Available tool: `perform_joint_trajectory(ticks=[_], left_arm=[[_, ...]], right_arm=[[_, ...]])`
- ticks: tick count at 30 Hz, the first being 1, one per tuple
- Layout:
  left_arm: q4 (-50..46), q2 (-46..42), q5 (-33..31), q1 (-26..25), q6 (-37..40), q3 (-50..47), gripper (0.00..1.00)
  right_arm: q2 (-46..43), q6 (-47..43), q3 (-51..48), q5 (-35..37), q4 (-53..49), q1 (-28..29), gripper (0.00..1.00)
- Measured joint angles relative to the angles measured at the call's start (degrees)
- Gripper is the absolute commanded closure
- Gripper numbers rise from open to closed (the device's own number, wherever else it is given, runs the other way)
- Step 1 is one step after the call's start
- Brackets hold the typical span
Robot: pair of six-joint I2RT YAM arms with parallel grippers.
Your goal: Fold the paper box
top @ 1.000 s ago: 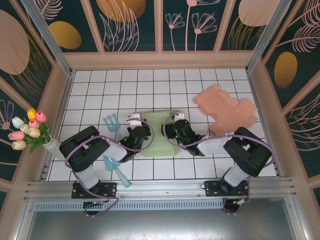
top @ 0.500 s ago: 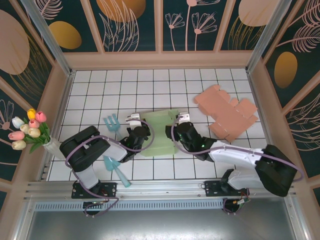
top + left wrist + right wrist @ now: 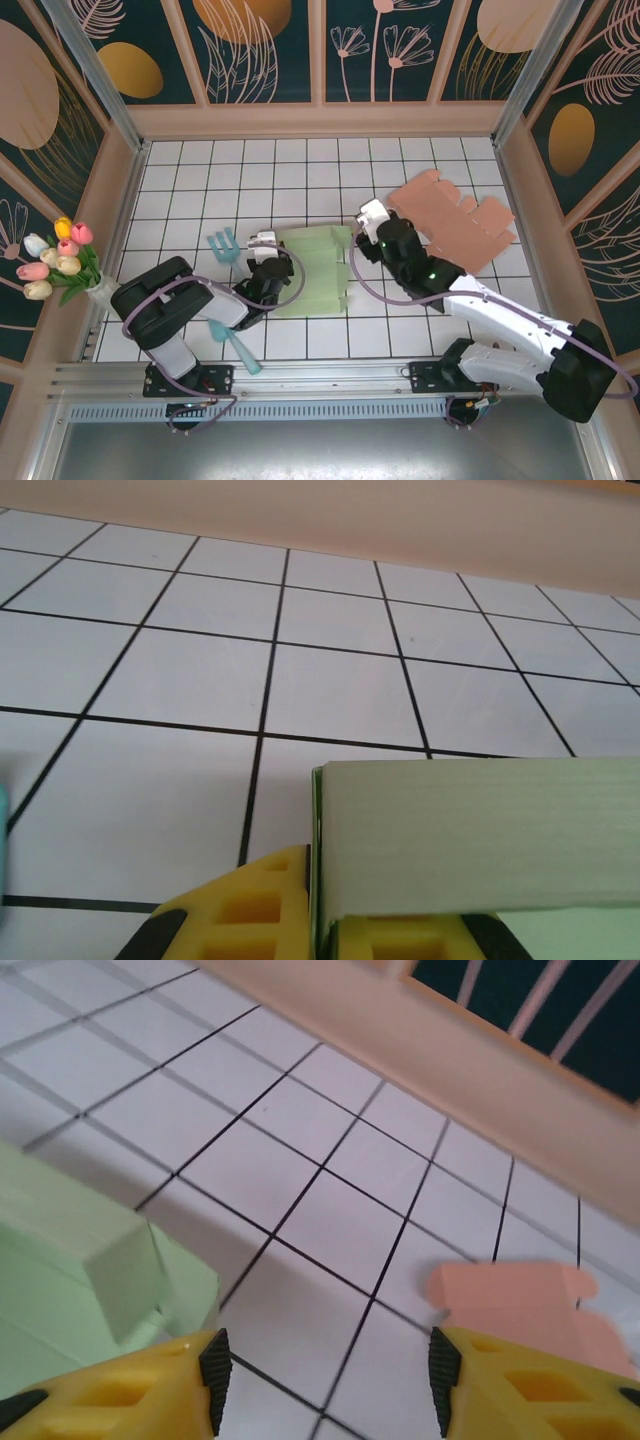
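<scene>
The light green paper box (image 3: 318,270) lies partly folded at the table's middle, with a flap standing up along its right side. My left gripper (image 3: 272,256) is shut on its left edge. In the left wrist view the yellow fingers (image 3: 250,910) pinch a thin green wall, and a pale green panel (image 3: 480,830) crosses above the gripper (image 3: 320,905). My right gripper (image 3: 368,222) hovers open just past the box's far right corner, holding nothing. In the right wrist view the right gripper (image 3: 325,1380) is over bare tile, with the green box (image 3: 70,1280) at the left.
A flat pink cardboard cut-out (image 3: 455,225) lies at the back right, its edge (image 3: 510,1295) close to my right finger. A teal toy fork (image 3: 224,245) and trowel (image 3: 232,340) lie left of the box. A vase of tulips (image 3: 60,262) stands at the left wall.
The right arm has stretched out toward the back right, away from the green box, with its jaws opening wider. The box's right flap now stands up. The left gripper has kept its hold.
</scene>
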Motion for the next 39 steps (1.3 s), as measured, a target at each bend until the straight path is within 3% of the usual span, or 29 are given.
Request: perform_joint_trajectory(ticks=[6,13,24,39], left_arm=[[1.03,-1.86,-0.66,0.00,2.97,-2.71,1.00],[3.08,-2.01,-0.13,0.00,4.39,-3.89,1.00],[3.76,-1.44,1.79,0.00,4.35,-3.50,1.00],[2.32,-0.13,3.26,0.02,4.31,-1.03,1.00]], right_arm=[[0.85,-18.99,-6.25,-13.60,0.72,-6.93,0.42],[9.46,-27.34,-6.49,-21.46,5.35,-11.87,0.44],[16.52,-30.12,-5.38,-27.50,9.99,-12.17,0.46],[22.34,-28.13,-3.34,-30.01,12.83,-9.53,0.51]])
